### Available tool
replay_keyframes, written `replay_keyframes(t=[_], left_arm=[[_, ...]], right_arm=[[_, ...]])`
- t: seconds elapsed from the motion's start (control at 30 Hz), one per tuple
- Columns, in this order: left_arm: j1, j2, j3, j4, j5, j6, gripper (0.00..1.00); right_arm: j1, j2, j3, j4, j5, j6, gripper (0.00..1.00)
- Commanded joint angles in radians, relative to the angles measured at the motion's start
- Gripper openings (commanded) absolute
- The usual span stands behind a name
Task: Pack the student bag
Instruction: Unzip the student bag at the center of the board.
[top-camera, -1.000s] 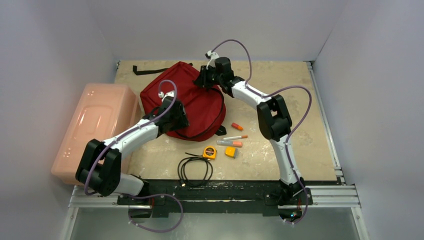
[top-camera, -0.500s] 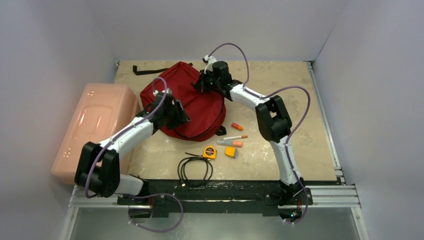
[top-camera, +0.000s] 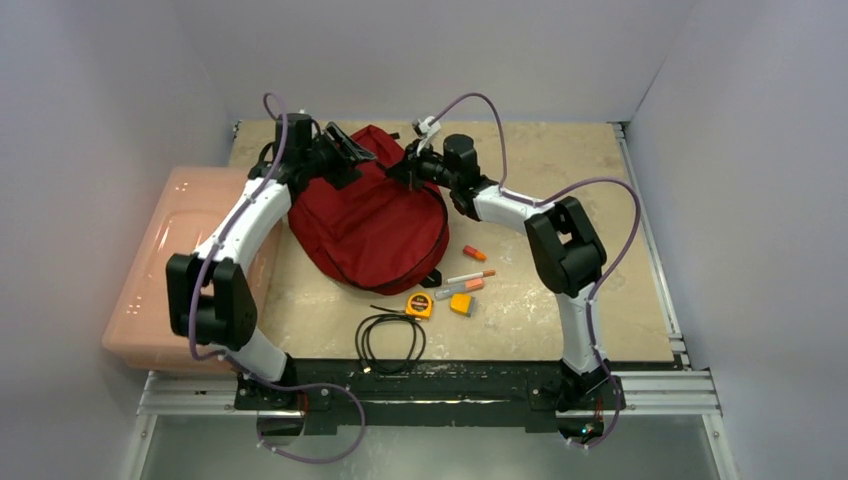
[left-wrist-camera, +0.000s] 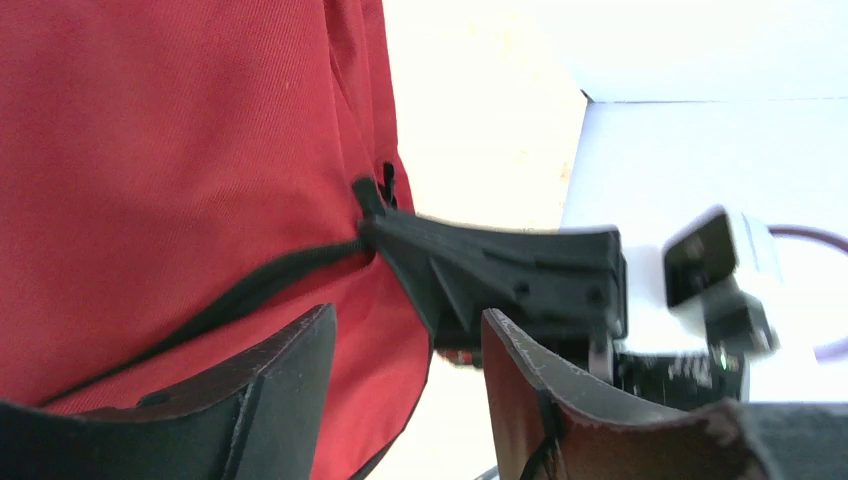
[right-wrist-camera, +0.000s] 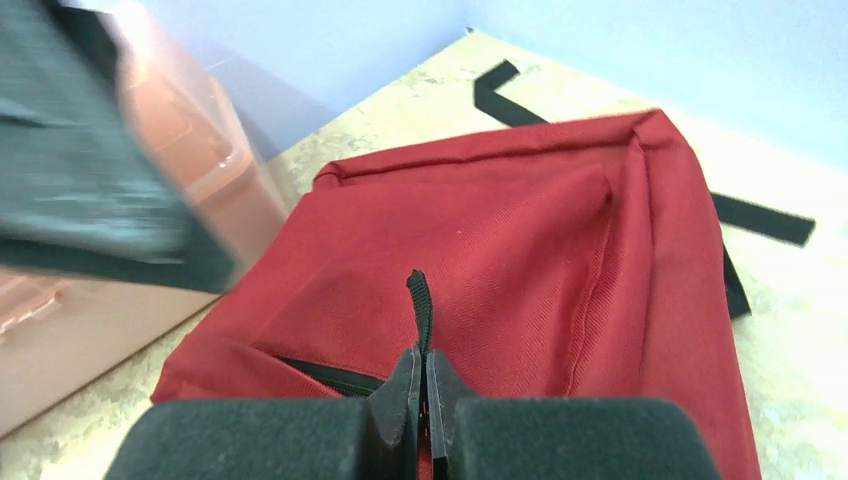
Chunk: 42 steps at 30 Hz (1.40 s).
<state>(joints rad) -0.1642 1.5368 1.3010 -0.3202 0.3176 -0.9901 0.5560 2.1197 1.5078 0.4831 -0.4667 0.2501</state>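
Cable: one black cable (top-camera: 390, 340), loosely coiled, on the table (top-camera: 600, 250) nearest the arm bases.
Tape measure: one, yellow with a dark face (top-camera: 419, 304), just beyond the coil. Any print on it is too small to read.
Block: one small yellow-and-orange block (top-camera: 461, 304), just right of the tape measure.
Markers: two, lying side by side beyond the block. There is a slim pale marker (top-camera: 470, 275) with an orange cap and a grey marker (top-camera: 458, 287) with an orange end. Their lettering cannot be made out.
Orange piece: one short orange piece (top-camera: 474, 253), alone, a little farther back.
Box: one pale pink rigid box (top-camera: 165, 270), along the table's left edge.
Student bag: one student bag (top-camera: 375, 225), dark red soft fabric, lying flat left of centre. It runs from near the tape measure to the far side, with the box beside it on the left. A black zipper runs around its edge, and a short stretch of it gapes by the right gripper.
Zipper pull: one black fabric zipper pull (right-wrist-camera: 420, 300), standing up from the bag's far end.
Right gripper: the right gripper (right-wrist-camera: 424, 365) has its fingers pressed together, pinching the base of the zipper pull.
Left gripper: the left gripper (left-wrist-camera: 407, 330) is above the far part of the bag, just left of the right gripper. Its fingers are spread, with red fabric showing in the gap and nothing held.
Straps: two black strap ends (right-wrist-camera: 500, 92) lie on the table past the bag, the second strap end (right-wrist-camera: 765, 218) off to the side.
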Motion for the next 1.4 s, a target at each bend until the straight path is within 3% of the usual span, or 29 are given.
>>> replay_keyframes(t=[0.0, 0.13, 0.57, 0.63, 0.73, 0.8, 0.87, 0.93, 0.97, 1.07, 1.17, 1.3, 1.37], left_arm=[[0.005, 0.161, 0.124, -0.005, 0.118, -0.134, 0.53], [0.005, 0.257, 0.173, -0.011, 0.141, -0.219, 0.45], [-0.027, 0.335, 0.235, -0.015, 0.041, -0.185, 0.49], [-0.037, 0.34, 0.238, -0.01, 0.033, -0.178, 0.43], [-0.048, 0.339, 0.229, 0.033, 0.033, -0.17, 0.16], [-0.056, 0.334, 0.232, 0.037, 0.017, -0.144, 0.0], [-0.059, 0.325, 0.24, 0.024, -0.006, -0.112, 0.0], [-0.061, 0.308, 0.237, 0.015, -0.03, -0.077, 0.0], [-0.061, 0.304, 0.234, 0.013, -0.033, -0.06, 0.0], [-0.061, 0.3, 0.233, 0.002, -0.017, -0.02, 0.0], [-0.062, 0.293, 0.226, -0.006, -0.01, 0.004, 0.0], [-0.063, 0.291, 0.226, -0.01, 0.0, 0.019, 0.0], [-0.063, 0.295, 0.231, -0.013, 0.008, 0.019, 0.0]], right_arm=[[0.011, -0.036, -0.043, 0.235, -0.103, -0.092, 0.0], [0.011, -0.035, -0.067, 0.309, -0.123, -0.14, 0.0], [0.011, -0.03, -0.052, 0.243, -0.162, -0.226, 0.0], [0.011, -0.041, -0.053, 0.232, -0.159, -0.236, 0.0], [0.011, -0.049, -0.05, 0.203, -0.136, -0.245, 0.0], [0.012, -0.06, -0.051, 0.174, -0.111, -0.245, 0.08], [0.009, -0.095, -0.057, 0.103, -0.029, -0.213, 0.28], [-0.02, -0.149, -0.092, 0.06, 0.075, -0.048, 0.56], [-0.036, -0.167, -0.103, 0.035, 0.098, 0.043, 0.64], [-0.037, -0.191, -0.043, -0.232, 0.161, 0.166, 0.7], [-0.038, -0.214, -0.129, -0.163, 0.134, 0.178, 0.7], [-0.034, -0.225, -0.237, 0.025, 0.054, -0.142, 0.68], [-0.037, -0.209, -0.231, 0.04, 0.05, -0.28, 0.67]])
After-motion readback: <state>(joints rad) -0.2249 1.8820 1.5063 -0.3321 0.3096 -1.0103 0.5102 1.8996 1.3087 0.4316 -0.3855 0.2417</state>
